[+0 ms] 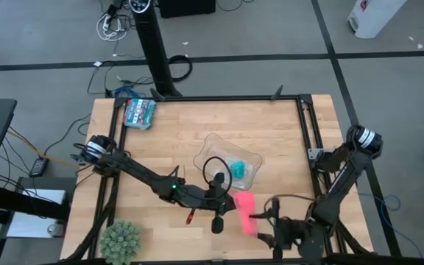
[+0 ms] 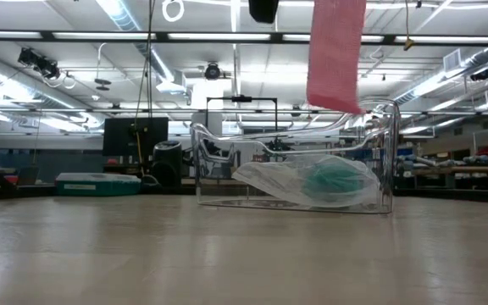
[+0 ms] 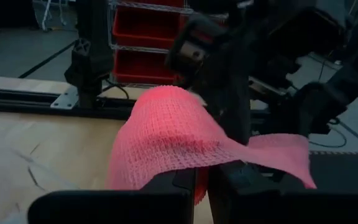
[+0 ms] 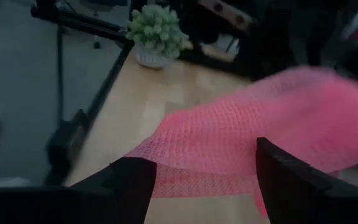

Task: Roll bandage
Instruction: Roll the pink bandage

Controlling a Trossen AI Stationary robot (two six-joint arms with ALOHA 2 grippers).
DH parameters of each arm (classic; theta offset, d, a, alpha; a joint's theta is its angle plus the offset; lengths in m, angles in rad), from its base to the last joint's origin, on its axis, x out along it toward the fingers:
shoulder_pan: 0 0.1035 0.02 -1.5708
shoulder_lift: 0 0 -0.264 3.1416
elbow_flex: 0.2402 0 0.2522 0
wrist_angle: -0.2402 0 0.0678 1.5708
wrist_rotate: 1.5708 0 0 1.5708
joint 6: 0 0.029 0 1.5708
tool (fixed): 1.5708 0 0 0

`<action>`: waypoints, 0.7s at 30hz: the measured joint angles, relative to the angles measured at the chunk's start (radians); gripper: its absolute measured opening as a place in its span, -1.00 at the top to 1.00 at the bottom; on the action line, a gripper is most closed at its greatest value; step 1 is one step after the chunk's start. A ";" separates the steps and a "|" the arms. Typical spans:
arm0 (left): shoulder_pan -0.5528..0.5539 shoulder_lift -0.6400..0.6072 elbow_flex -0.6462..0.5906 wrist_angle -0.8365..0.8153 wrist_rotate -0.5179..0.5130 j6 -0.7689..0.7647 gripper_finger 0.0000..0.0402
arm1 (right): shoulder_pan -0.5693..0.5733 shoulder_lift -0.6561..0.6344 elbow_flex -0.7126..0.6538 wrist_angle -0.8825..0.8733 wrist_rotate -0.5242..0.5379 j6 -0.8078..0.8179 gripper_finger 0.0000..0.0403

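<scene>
Pink bandage (image 2: 337, 55) aloft, in all views

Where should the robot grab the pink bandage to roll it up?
Probably at a short end of the bandage, pinching the flat fabric from its edge. It hangs as a loose strip lifted off the table between the left gripper and right gripper, so an end gives the roll a starting point.

Clear tray (image 1: 250, 156) behind; front tabletop (image 1: 160, 221) free.
</scene>
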 joint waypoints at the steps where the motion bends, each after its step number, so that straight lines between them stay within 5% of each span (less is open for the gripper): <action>1: 0.000 -0.002 0.001 0.002 -0.002 -0.001 0.87 | 0.007 0.004 0.007 0.001 0.043 -0.062 -0.26; 13: -0.019 -0.003 0.003 0.119 -0.010 0.002 0.87 | 0.078 0.006 0.018 0.240 0.439 -0.583 -0.21; 21: -0.021 -0.003 0.003 0.131 -0.012 0.021 0.87 | 0.123 0.004 0.018 0.314 0.520 -0.652 -0.17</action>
